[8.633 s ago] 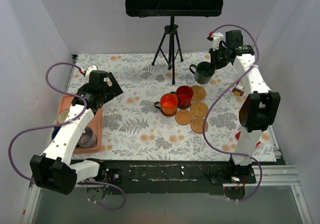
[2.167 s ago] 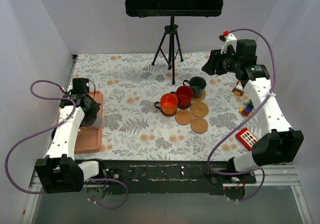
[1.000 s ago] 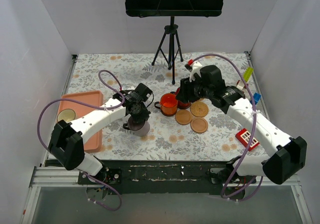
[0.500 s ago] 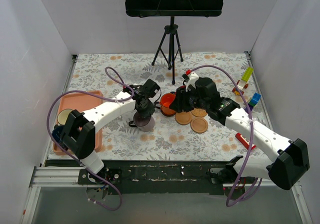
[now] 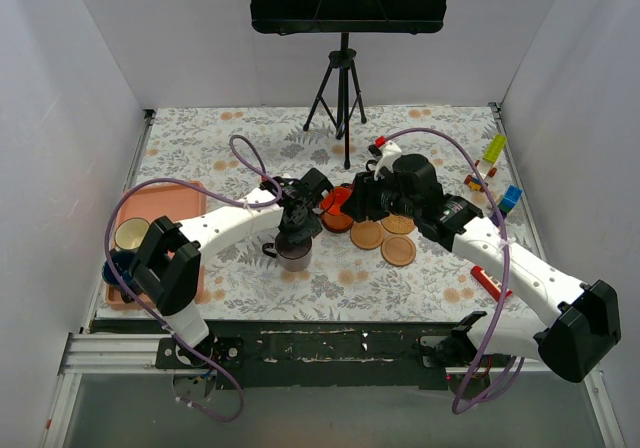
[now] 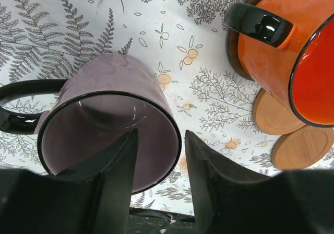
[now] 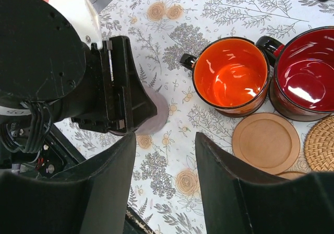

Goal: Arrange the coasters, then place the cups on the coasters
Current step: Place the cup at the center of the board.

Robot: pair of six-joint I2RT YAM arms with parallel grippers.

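Three empty cups sit mid-counter: purple-grey cup [image 6: 104, 124], its wall between the left claw's [image 6: 160, 135] parted fingers; orange cup [image 7: 229, 77] on a dark coaster [image 6: 230, 51]; red cup [image 7: 308, 80]. Right claw [image 7: 166, 140] hovers, gaping. Pink tray [image 5: 165, 203] holds a cream cup [image 5: 130, 234]. Floral counter [image 5: 230, 138], white walls.

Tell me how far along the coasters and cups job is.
Done: the orange cup sits on a dark brown coaster, beside the red cup. In hand: the purple-grey cup stands on bare cloth, the left fingers open astride its rim. Left: two wood coasters and a rattan coaster lie bare, and the cream cup and dark blue cup wait on the pink tray.
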